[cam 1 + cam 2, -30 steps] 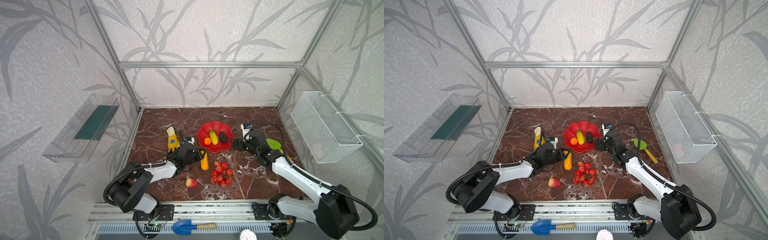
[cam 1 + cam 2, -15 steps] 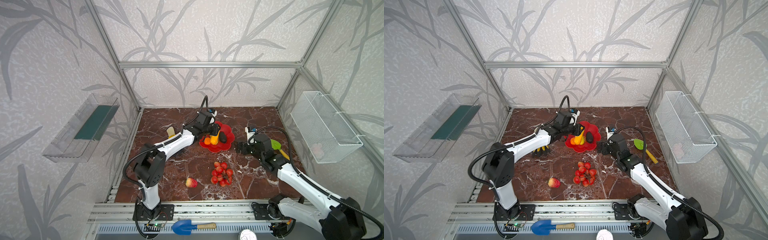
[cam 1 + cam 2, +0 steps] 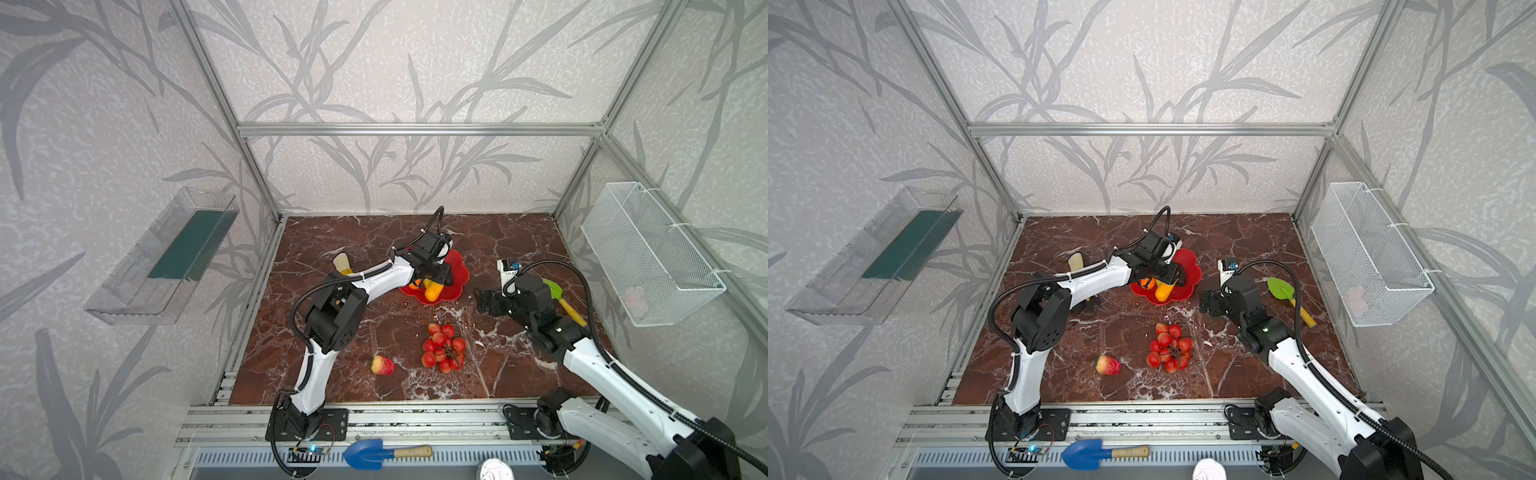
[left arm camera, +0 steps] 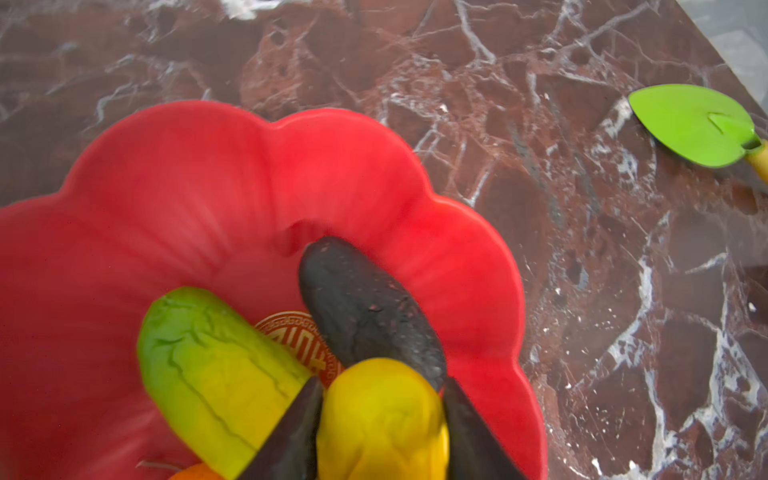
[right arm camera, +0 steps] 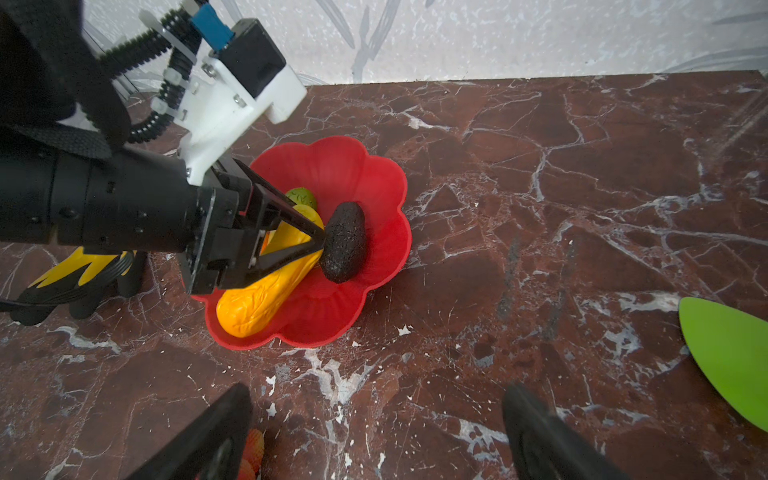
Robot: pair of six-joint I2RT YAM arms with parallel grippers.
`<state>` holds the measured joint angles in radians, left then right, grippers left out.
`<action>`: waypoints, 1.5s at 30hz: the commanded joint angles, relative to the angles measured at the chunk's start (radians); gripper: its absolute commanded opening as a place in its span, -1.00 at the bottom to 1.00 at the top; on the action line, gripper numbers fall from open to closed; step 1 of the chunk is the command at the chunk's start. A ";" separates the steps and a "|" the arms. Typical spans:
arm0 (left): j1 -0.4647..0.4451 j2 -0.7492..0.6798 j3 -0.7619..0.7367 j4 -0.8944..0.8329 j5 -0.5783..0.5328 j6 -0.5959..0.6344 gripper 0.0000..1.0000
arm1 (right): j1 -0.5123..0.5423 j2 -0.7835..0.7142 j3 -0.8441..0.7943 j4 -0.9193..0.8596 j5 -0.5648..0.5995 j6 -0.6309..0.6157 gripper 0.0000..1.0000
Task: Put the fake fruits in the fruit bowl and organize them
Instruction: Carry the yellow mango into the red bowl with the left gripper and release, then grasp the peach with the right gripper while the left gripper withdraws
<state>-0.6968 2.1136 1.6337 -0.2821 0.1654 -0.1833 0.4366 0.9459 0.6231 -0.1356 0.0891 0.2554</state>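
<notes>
The left gripper [image 4: 383, 380] hangs low over the red bowl [image 5: 345, 166] with its two fingers close against either side of the yellow-orange fruit [image 5: 257, 299]. Whether they are pinching it or only flanking it, I can't tell from here. That fruit worries me most. It lies slanted, with its lower end right at the scalloped rim on the near side, and the bowl is shallow. If it is let go at that angle it could slide or roll over the edge onto the surface [image 5: 582, 208]. The fingertips also look to be right up against the dark avocado [image 5: 344, 241]. A sideways pull-out, or fingers spreading wider, could shove the avocado up the far wall and out. The yellow-green fruit [image 4: 208, 365] lies just beside the left finger, with the orange ball [image 3: 1147, 282] tucked behind it, so both might get nudged too. The bowl looks light, and any downward push on one petal may tip or skid it. The right gripper [image 5: 376, 390] hovers with its fingers wide apart and nothing between them, over the surface near the bowl, between it and the green trowel [image 3: 555, 289]. If it reaches in while the left arm is there, the two could knock together. The apple [image 3: 382, 365] and the bunch of red berries [image 3: 443, 347] lie out on the surface, well apart from the bowl. With four fruits crowding the middle, I'd guess that broad bunch will have little room and may push something out.
</notes>
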 commanded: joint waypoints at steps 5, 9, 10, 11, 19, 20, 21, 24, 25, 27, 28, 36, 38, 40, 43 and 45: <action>-0.002 -0.164 -0.079 0.120 -0.057 0.041 0.32 | -0.004 0.039 -0.006 0.019 -0.013 -0.016 0.89; 0.001 -0.303 -0.159 0.201 -0.138 0.054 0.41 | -0.003 0.081 0.008 0.012 -0.086 -0.029 0.87; 0.002 -0.354 -0.204 0.241 -0.170 0.053 0.44 | -0.001 0.090 0.012 0.015 -0.114 -0.029 0.86; 0.004 -0.406 -0.259 0.292 -0.209 0.053 0.47 | 0.004 0.100 0.014 0.018 -0.137 -0.029 0.85; 0.075 -0.893 -0.850 0.654 -0.543 -0.100 0.80 | 0.248 0.209 0.091 0.017 -0.163 -0.113 0.81; 0.104 -0.957 -0.917 0.652 -0.543 -0.148 0.81 | 0.294 0.231 0.114 0.008 -0.156 -0.131 0.81; 0.134 -1.009 -0.960 0.642 -0.541 -0.188 0.82 | 0.335 0.254 0.131 0.000 -0.151 -0.145 0.81; 0.223 -1.177 -1.110 0.585 -0.546 -0.321 0.84 | 0.459 0.327 0.186 -0.010 -0.153 -0.186 0.80; 0.241 -1.233 -1.159 0.575 -0.554 -0.348 0.85 | 0.501 0.354 0.200 -0.006 -0.158 -0.204 0.80; 0.260 -1.334 -1.234 0.556 -0.577 -0.382 0.85 | 0.568 0.413 0.223 0.012 -0.173 -0.229 0.79; 0.264 -1.382 -1.265 0.546 -0.586 -0.389 0.86 | 0.604 0.445 0.235 0.017 -0.188 -0.238 0.79; 0.275 -1.585 -1.322 0.421 -0.651 -0.375 0.90 | 0.771 0.715 0.361 0.024 -0.225 -0.259 0.73; 0.275 -1.604 -1.321 0.403 -0.662 -0.373 0.91 | 0.787 0.755 0.392 0.023 -0.210 -0.252 0.73; 0.277 -1.621 -1.327 0.398 -0.666 -0.369 0.91 | 0.792 0.820 0.420 0.027 -0.208 -0.243 0.73; 0.276 -1.640 -1.332 0.392 -0.670 -0.366 0.91 | 0.792 0.892 0.458 0.030 -0.182 -0.227 0.72; 0.277 -1.648 -1.336 0.384 -0.671 -0.365 0.91 | 0.792 0.940 0.488 0.023 -0.157 -0.224 0.70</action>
<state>-0.4244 0.4805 0.3092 0.1314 -0.4728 -0.5354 1.2251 1.8359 1.0721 -0.1081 -0.1043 0.0181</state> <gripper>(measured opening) 0.955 0.851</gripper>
